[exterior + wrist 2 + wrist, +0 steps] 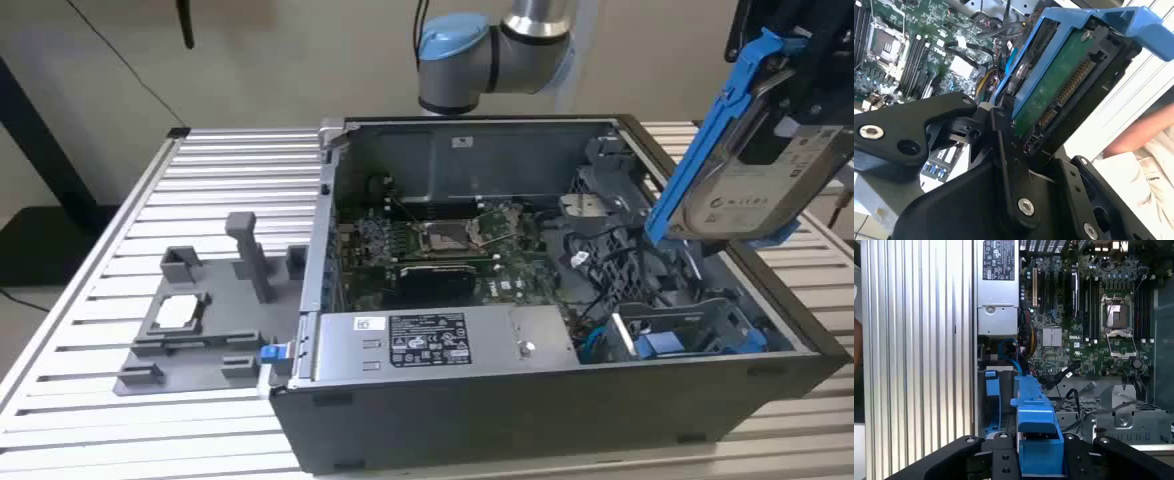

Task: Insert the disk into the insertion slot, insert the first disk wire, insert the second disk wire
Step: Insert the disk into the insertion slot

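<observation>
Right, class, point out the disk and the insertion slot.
the disk point(754, 195), exterior view, on its white label.
the insertion slot point(694, 322), exterior view, on its grey metal wall.

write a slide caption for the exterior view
End effector holds the disk tilted above the open computer case, not yet in the insertion slot

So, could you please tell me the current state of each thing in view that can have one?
end effector: shut on the disk's blue carrier.
disk: held tilted in the air above the case's side at the exterior view's right, not yet in the slot.
insertion slot: empty, no disk in it.
computer case: open, its inside exposed.
power-supply box: seated inside the case.
</observation>
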